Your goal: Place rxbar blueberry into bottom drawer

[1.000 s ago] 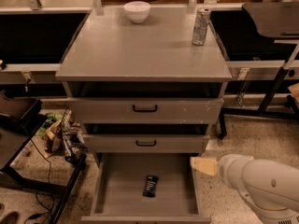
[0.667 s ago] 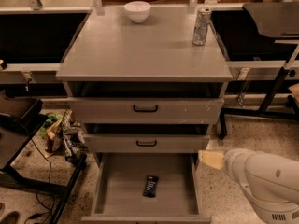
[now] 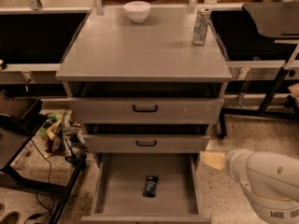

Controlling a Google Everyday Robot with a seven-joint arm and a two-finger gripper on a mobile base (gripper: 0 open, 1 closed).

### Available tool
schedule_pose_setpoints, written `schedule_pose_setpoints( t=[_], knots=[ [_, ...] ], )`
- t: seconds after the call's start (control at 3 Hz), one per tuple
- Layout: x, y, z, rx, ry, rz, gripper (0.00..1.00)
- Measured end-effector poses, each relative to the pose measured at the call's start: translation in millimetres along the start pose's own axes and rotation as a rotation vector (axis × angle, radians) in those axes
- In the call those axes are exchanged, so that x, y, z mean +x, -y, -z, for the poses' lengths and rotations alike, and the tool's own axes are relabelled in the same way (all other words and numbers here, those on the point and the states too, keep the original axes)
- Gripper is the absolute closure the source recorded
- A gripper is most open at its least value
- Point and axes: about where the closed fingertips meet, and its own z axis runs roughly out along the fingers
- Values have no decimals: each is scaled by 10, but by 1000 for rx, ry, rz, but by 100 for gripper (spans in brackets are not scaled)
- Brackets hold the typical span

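Note:
The rxbar blueberry [image 3: 150,186], a small dark bar with pale lettering, lies flat on the grey floor of the bottom drawer [image 3: 124,183], a little right of its middle. The bottom drawer is pulled out wide. The two upper drawers are pushed in. My gripper [image 3: 212,160] shows as a pale tip on the white arm, outside the drawer's right wall and apart from the bar. It holds nothing that I can see.
A white bowl [image 3: 137,10] and a silver can [image 3: 202,26] stand at the back of the cabinet top. A cluttered black stand [image 3: 28,139] with bags and cables is on the left. Black table legs [image 3: 275,90] stand on the right.
My arm and gripper have drawn back to the right, away from the open bottom drawer. The bar has stayed where it lies in the drawer.

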Motion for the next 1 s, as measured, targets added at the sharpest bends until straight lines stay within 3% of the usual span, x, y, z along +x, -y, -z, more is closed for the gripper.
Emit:
schedule_pose_setpoints(
  t=[0.33,0.67,1.0],
  knots=[
    [-191,377,37,28,17,-84,0],
    [-525,954,154,78,62,-194,0],
    [-831,1392,300,134,96,-268,0]
  ],
)
